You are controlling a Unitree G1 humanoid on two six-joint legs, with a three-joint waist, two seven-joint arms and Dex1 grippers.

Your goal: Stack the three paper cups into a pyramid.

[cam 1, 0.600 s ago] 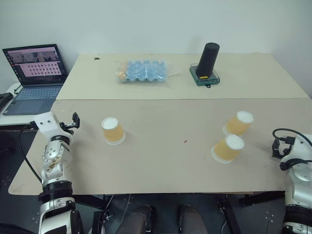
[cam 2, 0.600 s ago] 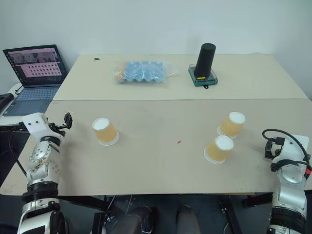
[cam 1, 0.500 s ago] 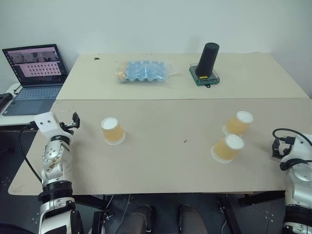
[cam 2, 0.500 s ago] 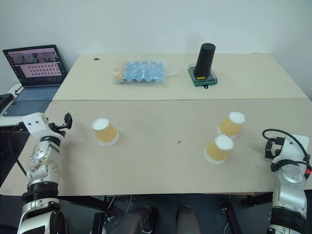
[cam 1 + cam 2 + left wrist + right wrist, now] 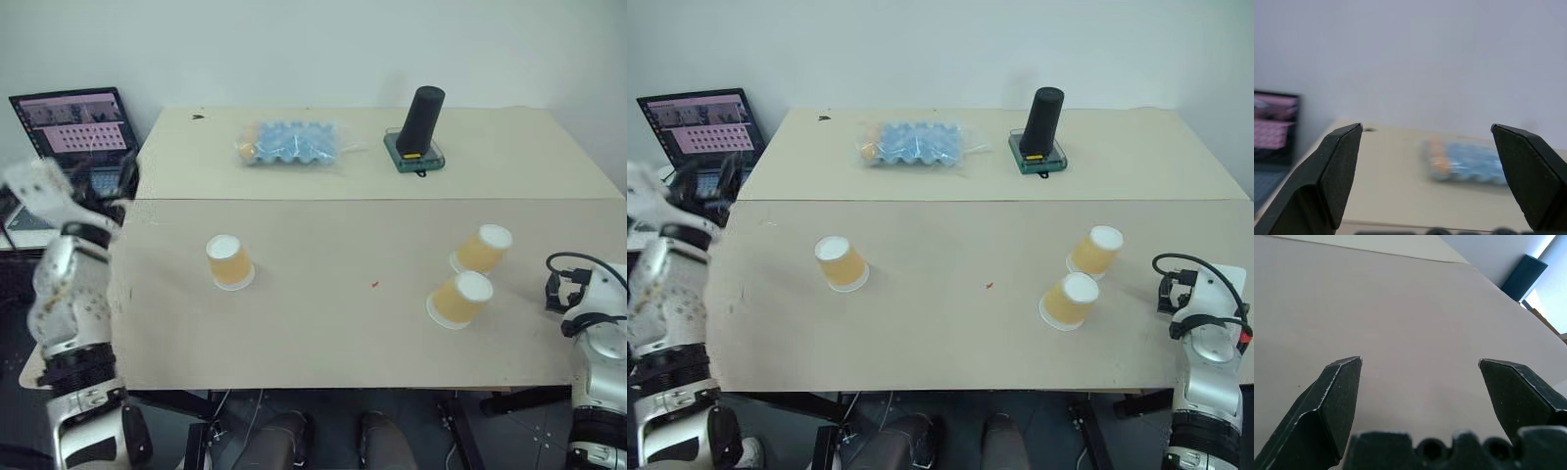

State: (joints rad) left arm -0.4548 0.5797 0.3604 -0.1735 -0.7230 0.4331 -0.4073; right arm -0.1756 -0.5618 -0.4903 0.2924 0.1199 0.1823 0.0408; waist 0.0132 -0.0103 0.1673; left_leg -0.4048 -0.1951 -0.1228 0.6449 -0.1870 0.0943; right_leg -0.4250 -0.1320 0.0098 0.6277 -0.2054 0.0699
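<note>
Orange-tan cups sitting apart on the worktop (image 5: 323,323): one (image 5: 228,263) left, two (image 5: 458,300) (image 5: 481,249) right. Left end effector (image 5: 1425,142) gaping toward blue pack (image 5: 1469,161); right end effector (image 5: 1420,377) gaping over bare worktop.

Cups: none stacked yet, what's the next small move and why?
Probably bring the right gripper, open and empty, to the nearer right-side cup. All three stand upside down and apart; that one and its neighbour already sit close enough to form the base, while the left cup stands alone.

light: even, bright, soft shadows | blur: left arm (image 5: 69,284) smeared | left wrist view: background defocused
</note>
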